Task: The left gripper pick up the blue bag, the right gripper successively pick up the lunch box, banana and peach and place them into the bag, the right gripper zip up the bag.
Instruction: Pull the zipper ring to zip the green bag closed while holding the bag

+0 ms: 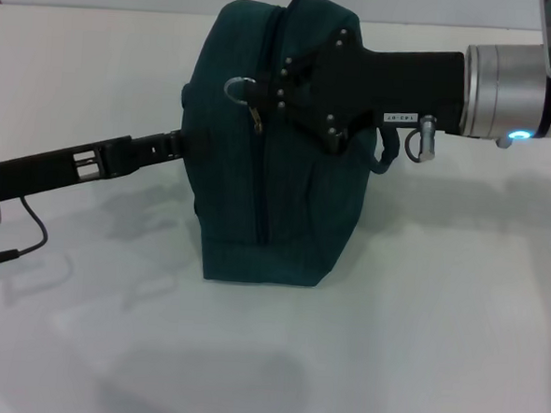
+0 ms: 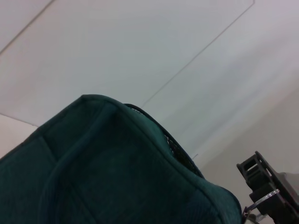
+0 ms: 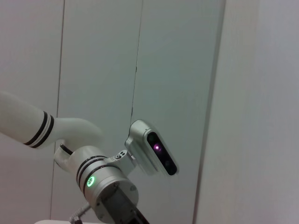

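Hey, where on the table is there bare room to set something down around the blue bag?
The table is bare in front of the blue bag and to its right, beneath the right gripper. The left side is bare too, though the left gripper reaches the bag there, and a black cable hangs from the left arm.

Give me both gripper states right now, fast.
Left gripper: against the left side of the blue bag; grip cannot be told.
Right gripper: at the bag's zipper ring, apparently shut on it.
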